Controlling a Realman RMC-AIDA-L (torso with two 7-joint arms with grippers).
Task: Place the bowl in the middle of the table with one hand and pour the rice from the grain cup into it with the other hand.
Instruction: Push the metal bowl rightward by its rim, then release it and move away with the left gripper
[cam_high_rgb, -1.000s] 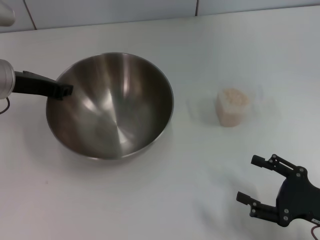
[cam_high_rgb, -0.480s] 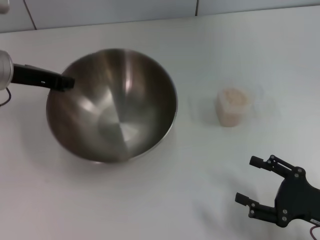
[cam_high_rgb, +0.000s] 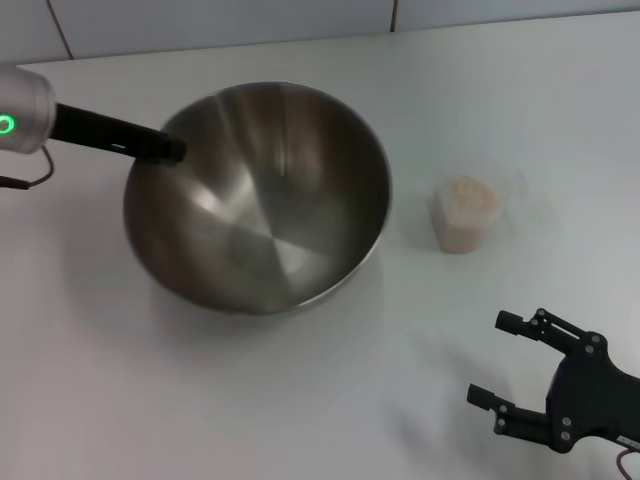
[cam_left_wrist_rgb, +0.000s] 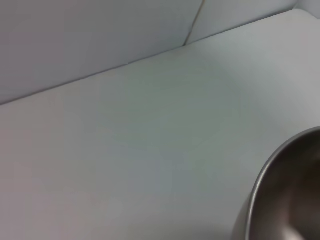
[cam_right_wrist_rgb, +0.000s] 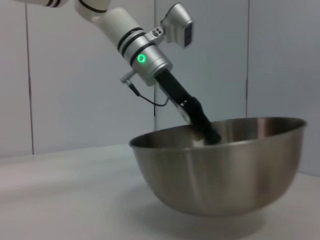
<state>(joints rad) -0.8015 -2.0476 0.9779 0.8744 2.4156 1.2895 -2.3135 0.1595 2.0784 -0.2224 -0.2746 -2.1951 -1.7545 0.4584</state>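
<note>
Gripping bowl (cam_high_rgb: 258, 198) rim at 10 o'clock, left pincer (cam_high_rgb: 170, 150) pinching steel edge, bowl tipped, so it can travel toward worktop (cam_high_rgb: 300, 400) middle. Grain cup (cam_high_rgb: 465, 213) with rice (cam_high_rgb: 467, 194) at bowl's 3 o'clock, untouched. Right pincer (cam_high_rgb: 510, 370) spread, empty, waiting at 5 o'clock.

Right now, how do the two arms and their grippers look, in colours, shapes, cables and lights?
The left arm is white with black rings, then a silver cylindrical wrist with a green light. A thin dark cable hangs beside the wrist, and a small grey camera box sits on it. Its left gripper is slim and black. The right gripper is black, with two thin jointed fingers and small silver screws.
</note>
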